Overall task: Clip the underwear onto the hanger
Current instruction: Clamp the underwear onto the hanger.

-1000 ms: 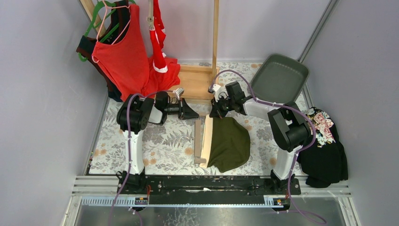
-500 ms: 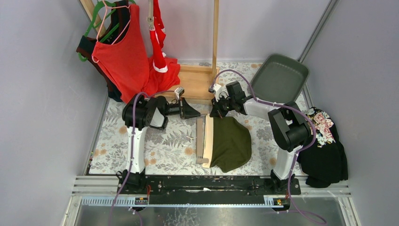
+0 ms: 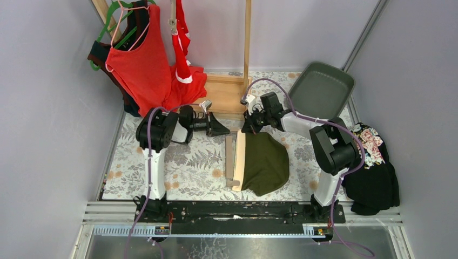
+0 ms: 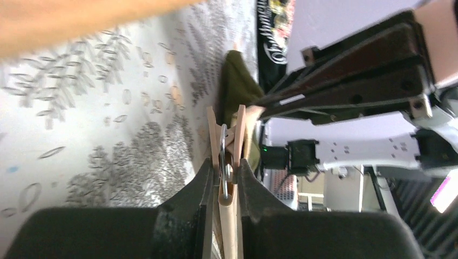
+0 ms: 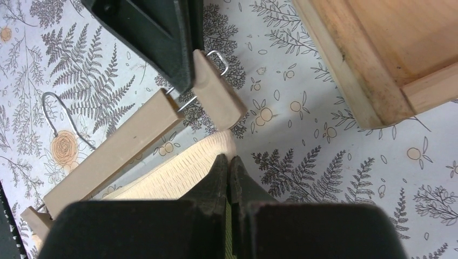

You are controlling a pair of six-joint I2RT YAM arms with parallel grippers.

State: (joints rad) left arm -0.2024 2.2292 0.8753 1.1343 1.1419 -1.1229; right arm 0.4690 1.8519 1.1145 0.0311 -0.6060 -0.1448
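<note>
The olive green underwear (image 3: 265, 162) lies on the mat with its cream waistband (image 3: 239, 157) beside the wooden clip hanger (image 3: 230, 159). My left gripper (image 3: 218, 128) is shut on the hanger's far clip (image 4: 227, 141), pressing its two wooden halves. My right gripper (image 3: 246, 128) is shut on the far corner of the cream waistband (image 5: 178, 172), right next to that clip (image 5: 216, 97). The olive cloth shows in the left wrist view (image 4: 237, 81). The red underwear (image 3: 182, 48) hangs at the back.
A red tank top (image 3: 137, 65) hangs at back left on the wooden rack, whose base (image 3: 224, 94) lies just beyond both grippers. A grey tray (image 3: 321, 89) sits at back right. A black floral cloth (image 3: 372, 172) lies at right. The hanger's wire hook (image 5: 59, 116) rests on the mat.
The olive underwear and its waistband have shifted slightly to the right with my right gripper. My left arm's elbow moved a little; its gripper stays on the clip.
</note>
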